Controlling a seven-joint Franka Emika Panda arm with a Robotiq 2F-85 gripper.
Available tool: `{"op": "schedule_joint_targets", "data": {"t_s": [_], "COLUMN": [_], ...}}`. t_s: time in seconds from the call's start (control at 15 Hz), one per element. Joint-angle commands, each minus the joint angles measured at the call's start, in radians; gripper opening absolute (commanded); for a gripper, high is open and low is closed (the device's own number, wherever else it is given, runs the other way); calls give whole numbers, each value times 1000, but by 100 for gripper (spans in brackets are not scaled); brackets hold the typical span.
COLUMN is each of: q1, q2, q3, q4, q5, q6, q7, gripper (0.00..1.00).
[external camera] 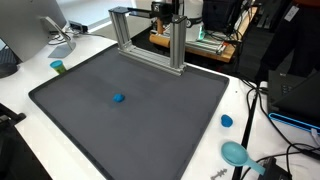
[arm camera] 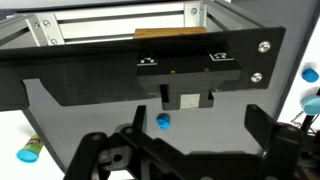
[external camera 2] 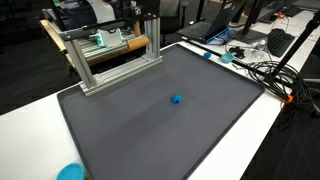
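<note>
Cluttered lab benches are crowding in behind a white table that is carrying a large dark grey mat, with an aluminium frame standing along one edge of the mat in both exterior views.

Readable writing is proving scarce. Two small white markings are showing on a black plate that is stretching across the wrist view, but they are too blurred to make out.

Seen from the wrist view, the gripper is hovering over the mat with its jaws spread wide. It is grasping nothing and touching nothing, and its dark fingers are filling the bottom of the picture.

A small blue object is lying on the mat toward its middle, well apart from the frame. In the wrist view it is sitting ahead of the gripper, between the lines of the two fingers and clear of both.

Around the mat, a blue lump is resting on the white table just beside the mat's edge. A teal round piece is lying near a corner, and a small green item is sitting by the opposite side. A tangle of black cables is trailing across the table edge, and a monitor stand is standing off the mat.
</note>
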Motion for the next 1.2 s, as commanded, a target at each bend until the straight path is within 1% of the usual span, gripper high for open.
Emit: {"op": "schedule_joint_targets", "data": {"t_s": [0.0,0.27,0.67,1.13], "q1": [-13,-19,-29,-22], "q2": [16,57,112,100], "q3": [47,64,43,18], "q4": [1,-1,-1,-1], "q5": [-1,-8,-19,-17], "q6": [51,83,62,21], "q7": [58,82,53,1], "gripper": [100,100,100,100]}}
